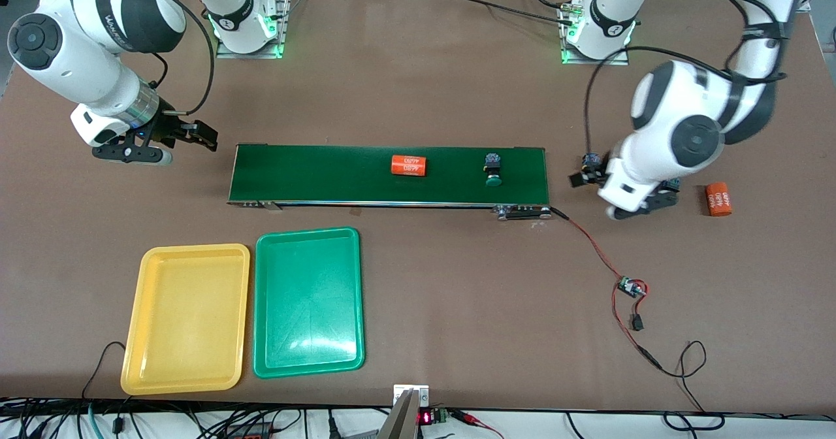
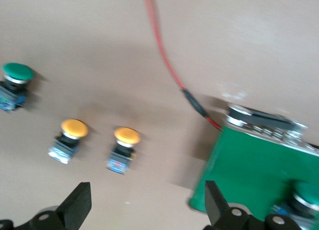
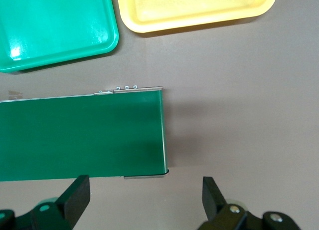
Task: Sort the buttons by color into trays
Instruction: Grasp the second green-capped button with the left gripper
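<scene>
I see one green-capped push-button switch (image 1: 492, 170) lying on the long dark green belt (image 1: 326, 174), toward the left arm's end of it, cap pointing toward the front cam. An orange cylinder w/ white numerals (image 1: 409, 165) lies on the same belt, nearer the belt's middle.

Left wrist cam gives me three more on the bare brown tabletop (image 1: 457, 282) just off that belt end: two orange-yellow-capped switches (image 2: 121, 149) side by side, slightly apart, and a second green-capped switch (image 2: 14, 84) a bit away from them. All three are tilted, dark bodies w/ bluish tops. In the front view the arm hides most of that group.

Left pincer (image 2: 144, 205) hovers over the tabletop by the belt's end, above the gap between the yellow pair and the belt; fingers spread wide, nothing between them. A red wire (image 2: 167, 60) runs from the belt's corner across the tabletop.

The flat yellow plastic tray (image 1: 149, 360) and the flat green plastic tray (image 1: 268, 354) sit side by side, rims nearly touching, nearer the front cam than the belt, toward the right arm's end. Neither holds anything.

Right pincer (image 3: 144, 202) hangs over the belt's end on the right arm's side, fingers spread, holding nothing; that arm waits.

A second orange cylinder (image 1: 718, 199) lies on the tabletop near the left arm's wrist.
</scene>
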Controlling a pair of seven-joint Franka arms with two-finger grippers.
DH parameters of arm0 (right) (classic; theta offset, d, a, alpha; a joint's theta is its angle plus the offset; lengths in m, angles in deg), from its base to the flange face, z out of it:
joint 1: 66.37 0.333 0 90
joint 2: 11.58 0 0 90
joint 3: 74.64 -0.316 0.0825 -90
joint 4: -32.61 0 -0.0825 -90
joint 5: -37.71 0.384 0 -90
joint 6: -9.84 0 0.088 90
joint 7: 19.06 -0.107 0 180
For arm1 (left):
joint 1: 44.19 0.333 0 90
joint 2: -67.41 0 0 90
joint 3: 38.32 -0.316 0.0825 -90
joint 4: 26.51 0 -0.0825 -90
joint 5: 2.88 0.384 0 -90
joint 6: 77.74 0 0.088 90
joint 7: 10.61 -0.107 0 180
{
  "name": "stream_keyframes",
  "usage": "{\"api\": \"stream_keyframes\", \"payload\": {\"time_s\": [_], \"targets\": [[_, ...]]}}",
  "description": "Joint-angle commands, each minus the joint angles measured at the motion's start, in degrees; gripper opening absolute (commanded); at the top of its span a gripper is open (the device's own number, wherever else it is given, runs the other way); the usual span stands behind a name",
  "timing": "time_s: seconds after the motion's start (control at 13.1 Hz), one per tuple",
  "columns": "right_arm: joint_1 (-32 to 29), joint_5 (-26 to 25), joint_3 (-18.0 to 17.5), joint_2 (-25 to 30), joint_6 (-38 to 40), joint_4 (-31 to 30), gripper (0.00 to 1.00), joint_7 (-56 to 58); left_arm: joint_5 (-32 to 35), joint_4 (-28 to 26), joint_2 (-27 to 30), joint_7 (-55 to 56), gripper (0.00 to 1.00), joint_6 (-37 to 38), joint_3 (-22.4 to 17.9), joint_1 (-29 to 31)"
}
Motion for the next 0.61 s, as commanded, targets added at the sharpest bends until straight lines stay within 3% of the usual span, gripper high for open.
{"api": "stream_keyframes", "payload": {"time_s": [0.0, 0.3, 0.53], "targets": [[-0.36, -0.4, -0.82, 0.27, 1.21, 0.58, 1.0, -0.2, 1.23, -0.29, -0.47, -11.87, 1.0, 1.3, -6.15, -0.46], [-0.35, -0.4, -0.82, 0.27, 1.29, 0.58, 1.0, -0.03, 4.47, -2.04, -1.61, -25.79, 1.0, -1.5, -13.55, -0.46], [-0.62, -0.4, -0.73, -0.16, 1.21, 0.67, 1.0, 0.06, 6.95, -9.32, -1.7, -32.54, 1.0, -13.42, -17.15, -0.46]]}}
